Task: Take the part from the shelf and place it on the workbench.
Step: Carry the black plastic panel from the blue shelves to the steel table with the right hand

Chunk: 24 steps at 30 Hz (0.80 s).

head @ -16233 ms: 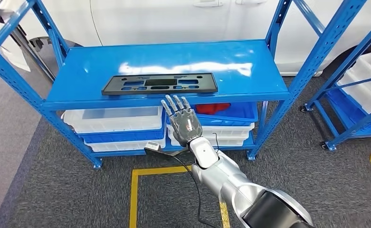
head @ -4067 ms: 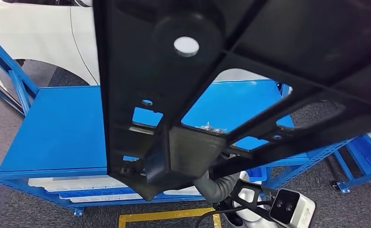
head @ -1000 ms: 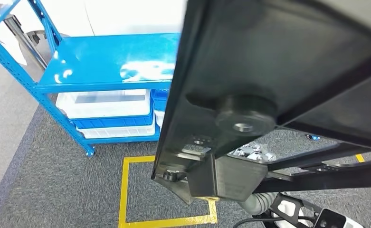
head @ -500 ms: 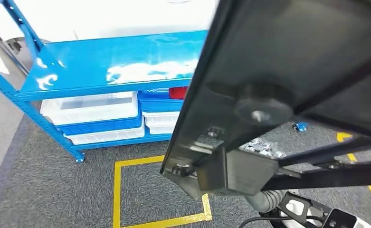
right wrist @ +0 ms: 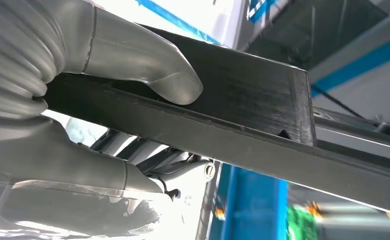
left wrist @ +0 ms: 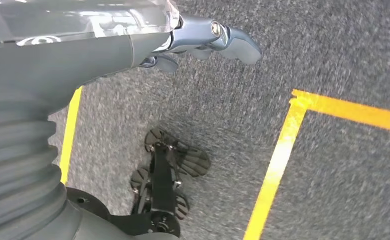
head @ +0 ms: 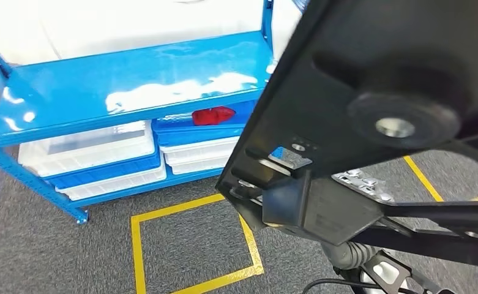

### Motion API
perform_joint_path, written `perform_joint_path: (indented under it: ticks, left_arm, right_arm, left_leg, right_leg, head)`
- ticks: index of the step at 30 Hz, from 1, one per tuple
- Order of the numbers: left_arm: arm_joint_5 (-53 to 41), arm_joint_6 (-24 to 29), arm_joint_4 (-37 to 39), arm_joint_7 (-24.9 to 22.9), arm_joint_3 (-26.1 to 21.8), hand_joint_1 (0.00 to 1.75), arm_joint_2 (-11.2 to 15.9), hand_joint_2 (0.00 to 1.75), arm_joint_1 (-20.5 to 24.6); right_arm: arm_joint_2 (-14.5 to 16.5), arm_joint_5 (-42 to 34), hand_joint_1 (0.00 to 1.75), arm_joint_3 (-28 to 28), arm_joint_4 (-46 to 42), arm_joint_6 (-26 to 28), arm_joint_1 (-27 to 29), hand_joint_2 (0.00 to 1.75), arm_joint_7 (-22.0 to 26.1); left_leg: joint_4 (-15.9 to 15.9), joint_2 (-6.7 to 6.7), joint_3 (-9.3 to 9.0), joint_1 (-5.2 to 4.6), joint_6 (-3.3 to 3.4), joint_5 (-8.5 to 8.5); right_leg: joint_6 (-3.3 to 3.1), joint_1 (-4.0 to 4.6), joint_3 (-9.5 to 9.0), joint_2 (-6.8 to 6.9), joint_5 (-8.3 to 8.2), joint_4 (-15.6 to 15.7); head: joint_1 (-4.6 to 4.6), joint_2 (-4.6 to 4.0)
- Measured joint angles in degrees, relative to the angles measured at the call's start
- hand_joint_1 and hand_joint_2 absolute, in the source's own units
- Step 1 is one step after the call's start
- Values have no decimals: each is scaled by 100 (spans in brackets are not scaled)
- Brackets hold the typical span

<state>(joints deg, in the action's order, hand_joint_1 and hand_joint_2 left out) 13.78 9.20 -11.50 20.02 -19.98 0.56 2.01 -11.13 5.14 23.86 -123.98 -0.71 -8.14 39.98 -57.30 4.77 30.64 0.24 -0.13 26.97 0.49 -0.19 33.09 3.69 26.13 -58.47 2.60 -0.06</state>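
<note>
Right robot hand (right wrist: 83, 115) grips the black part (head: 371, 104) along one edge, thumb pressed on one face and fingers curled beneath; the pinch on a thin rim suits a flat panel that offers no handle. The part is raised close before the head camera, its ribbed underside and a round boss with a metal insert toward the lens, so it blocks much of the forward view; likely carried high to clear the shelf (head: 132, 86) on the way to the worktop. The part is off the shelf, whose blue top board is bare; white and blue bins (head: 95, 153) sit on the lower level, one with something red (head: 213, 115) in it. Yellow tape lines (head: 138, 245) mark a square on the grey carpet. Left robot hand (left wrist: 202, 42) hangs toward the floor holding nothing, fingers apparently loosely bent, though little of them shows. No readable writing or brand on the part or bins; small raised marks near the boss are too blurred to make out.
</note>
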Motion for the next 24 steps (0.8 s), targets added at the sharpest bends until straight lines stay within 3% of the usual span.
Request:
perform_joint_path:
  ticks: [2, 4, 5, 7, 8, 9, 10, 11, 13, 15, 17, 18, 20, 22, 24]
  left_arm:
    - [-50, -28, 0, -12, 24, 0, 14, 175, 10]
    - [-81, -86, 0, -10, 45, 0, 20, 175, 25]
    - [-89, -109, 0, -8, 56, 0, 26, 175, 27]
    - [-96, -130, 0, -7, 72, 0, 39, 175, 14]
    - [-102, -134, 0, -7, 78, 0, 45, 175, 3]
    - [-110, -141, 0, -5, 83, 0, 49, 175, -7]
    - [-121, -156, 0, -3, 92, 0, 49, 175, -13]
    - [-133, -175, 0, 1, 102, 0, 49, 175, -12]
    - [-146, -207, 0, 1, 120, 0, 48, 175, -9]
    - [-154, -214, 0, -9, 126, 0, 43, 175, 0]
    - [-160, -215, 0, -16, 130, 0, 31, 175, 20]
    - [-163, -215, 0, -20, 132, 0, 22, 175, 31]
    - [-169, -204, 0, -35, 134, 0, 4, 175, 34]
    - [-161, -157, 0, -76, 133, 0, -2, 175, 23]
    - [-144, -95, 0, -117, 132, 0, -13, 175, 13]
  right_arm:
    - [0, -11, 175, 38, -19, 53, -49, 175, -1]
    - [1, -23, 175, 46, -22, 66, -100, 175, -1]
    - [5, -28, 175, 52, -23, 68, -131, 175, -1]
    - [14, -35, 175, 66, -22, 69, -171, 175, -1]
    - [17, -36, 175, 73, -21, 70, -178, 175, -1]
    - [17, -35, 175, 76, -20, 74, -180, 175, -2]
    - [17, -33, 175, 81, -20, 86, -183, 175, -2]
    - [17, -29, 175, 91, -20, 112, -191, 175, -2]
    - [17, -19, 175, 132, -21, 191, -233, 175, -2]
    - [17, -13, 175, 188, -21, 257, -292, 175, -2]
    - [14, -12, 175, 222, -22, 281, -325, 175, -2]
    - [9, -12, 175, 231, -25, 285, -333, 175, -2]
    - [-2, -14, 175, 251, -31, 284, -376, 175, -2]
    - [-9, -15, 175, 275, -34, 284, -415, 175, -2]
    - [-9, -15, 175, 302, -34, 281, -420, 175, -2]
  left_leg:
    - [2, 88, -10, -8, -60, 17]
    - [-120, -30, 23, 12, -124, 137]
    - [-366, -159, 124, 25, -152, 297]
    - [-1148, -362, 468, 37, -186, 686]
    - [-1519, -401, 642, 39, -194, 816]
    - [-1680, -412, 726, 39, -194, 816]
    - [-1613, -422, 705, 40, -187, 697]
    - [-1326, -455, 584, 42, -172, 487]
    - [-528, -726, 252, 56, -120, 89]
    - [-91, -952, 85, 62, -77, -29]
    - [-31, -884, 67, 60, -37, -26]
    - [-6, -815, 61, 67, -2, -50]
    - [48, -662, 50, 87, 74, -90]
    - [57, -500, 56, 72, 112, -93]
    - [53, -336, 63, 63, 114, -86]
  right_leg:
    - [-83, 1, 24, -119, -22, 16]
    - [-154, -21, 23, -220, -55, 50]
    - [-185, -33, 22, -270, -72, 63]
    - [-219, -33, 39, -385, -85, 62]
    - [-227, -31, 45, -458, -90, 59]
    - [-229, -29, 47, -531, -91, 52]
    - [-228, -29, 44, -604, -91, 45]
    - [-224, -29, 37, -677, -90, 36]
    - [-195, -28, 46, -813, -88, 10]
    - [-126, -40, 103, -945, -110, -9]
    - [-38, -56, 159, -1066, -153, 5]
    - [-2, -54, 179, -1027, -149, -4]
    - [52, -33, 313, -748, 32, -271]
    - [99, -43, 656, -481, 412, -1005]
    - [134, -66, 938, -428, 610, -1614]
  head:
    - [0, 1]
    - [0, 1]
    - [0, 1]
    - [0, 1]
    - [0, 0]
    - [0, 0]
    - [0, 0]
    - [0, -1]
    - [0, -1]
    - [1, 1]
    - [1, 1]
    - [0, 1]
    - [0, 0]
    - [0, -1]
    - [0, -1]
